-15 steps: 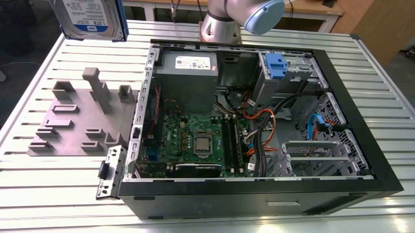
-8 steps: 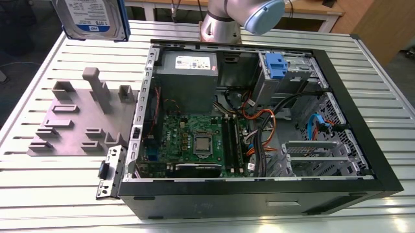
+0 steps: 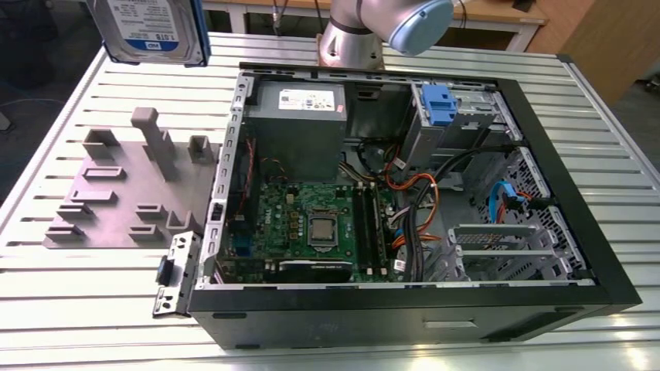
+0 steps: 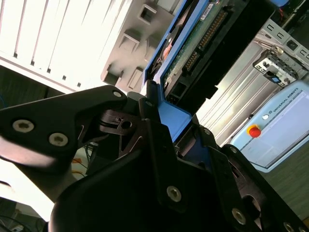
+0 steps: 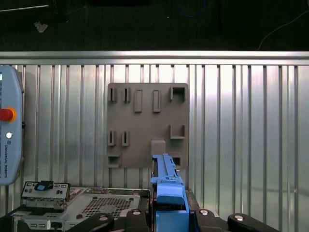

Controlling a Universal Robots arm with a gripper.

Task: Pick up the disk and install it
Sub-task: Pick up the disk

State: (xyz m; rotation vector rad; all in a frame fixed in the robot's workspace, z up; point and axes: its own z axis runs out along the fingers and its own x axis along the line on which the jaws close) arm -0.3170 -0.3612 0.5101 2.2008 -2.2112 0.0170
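Ribbed metal table [image 3: 62, 301] under everything. I've got the disk [image 3: 147, 29] hanging high at the exterior view's left, clear of the table. I'd call it dense, rigid and shock-sensitive, best held by its blue side rails. My end effector [image 5: 170, 215] is clamped across those rails, pinching the disk edge-on. A grey fixture plate [image 3: 108, 201] lies below, with the open computer case [image 3: 577, 255] beside it.

Silver disk [image 3: 147, 29], white-and-blue label, blue side rails, upright on edge, in mid-air.
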